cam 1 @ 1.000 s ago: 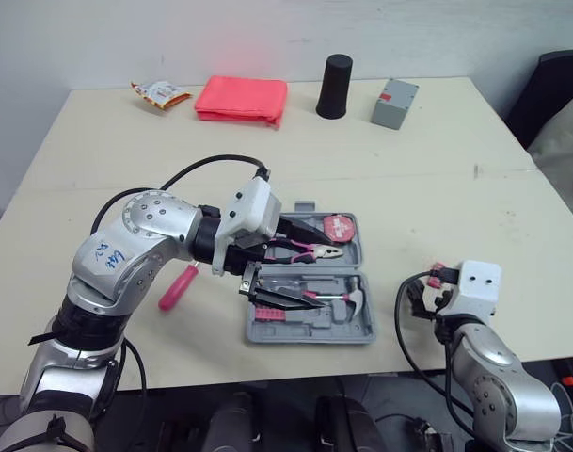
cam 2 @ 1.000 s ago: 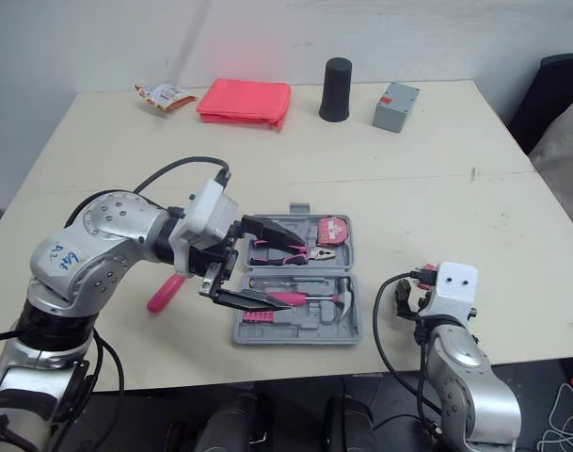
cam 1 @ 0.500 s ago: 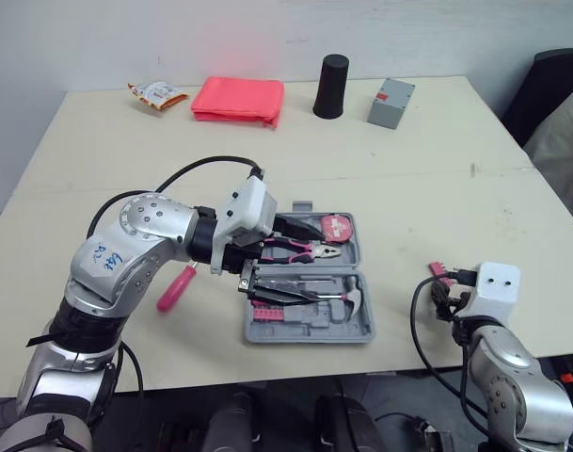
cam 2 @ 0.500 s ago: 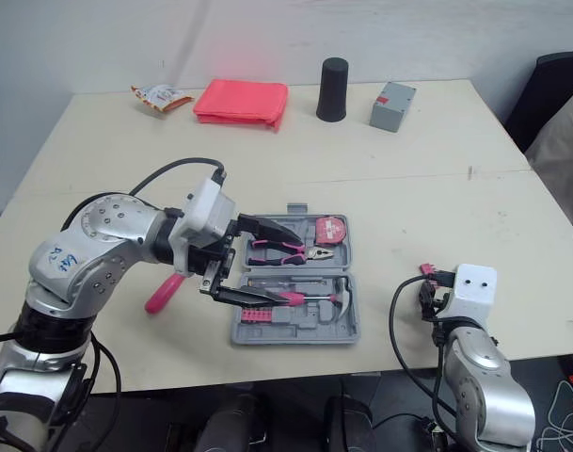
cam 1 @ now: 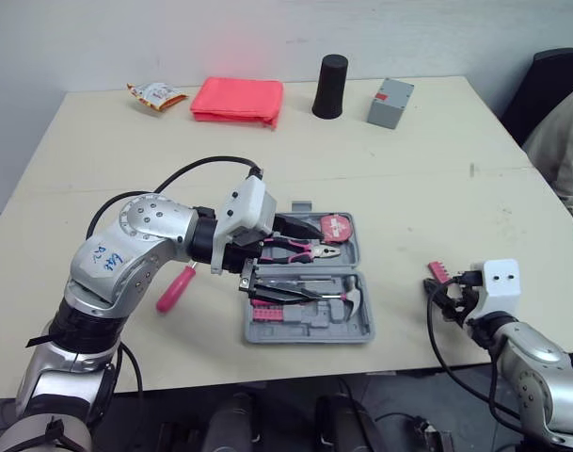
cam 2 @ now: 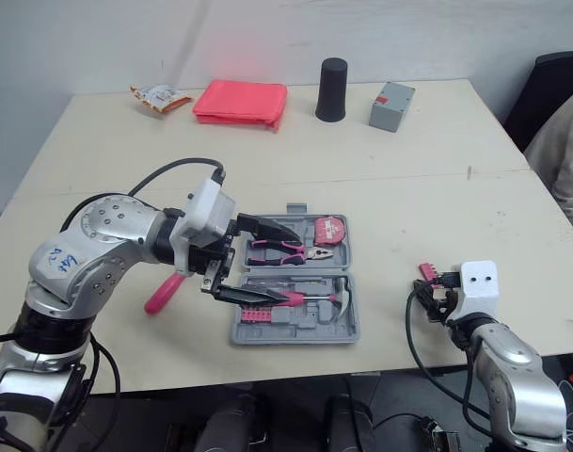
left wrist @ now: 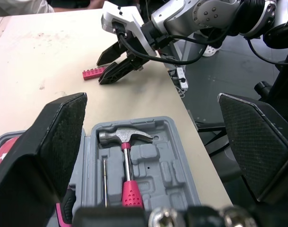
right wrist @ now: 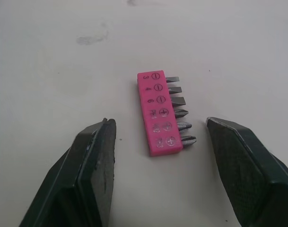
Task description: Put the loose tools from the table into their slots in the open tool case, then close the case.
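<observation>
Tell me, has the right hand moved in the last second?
Yes. The right hand has shifted to the robot's right, farther from the tool case, with its open fingers facing the pink bit holder.

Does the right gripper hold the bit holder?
No, the bit holder lies untouched on the table, inside the open right gripper.

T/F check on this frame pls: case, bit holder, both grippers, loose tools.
1. A hammer sits in the open tool case. True.
2. The pink bit holder is in the case. False: it lies on the table, between the open fingers of the right gripper.
3. The left gripper is shut on the pliers. False: it is open over the case, and the pliers lie in the case.
4. A pink-handled tool lies on the table left of the case. True.
</observation>
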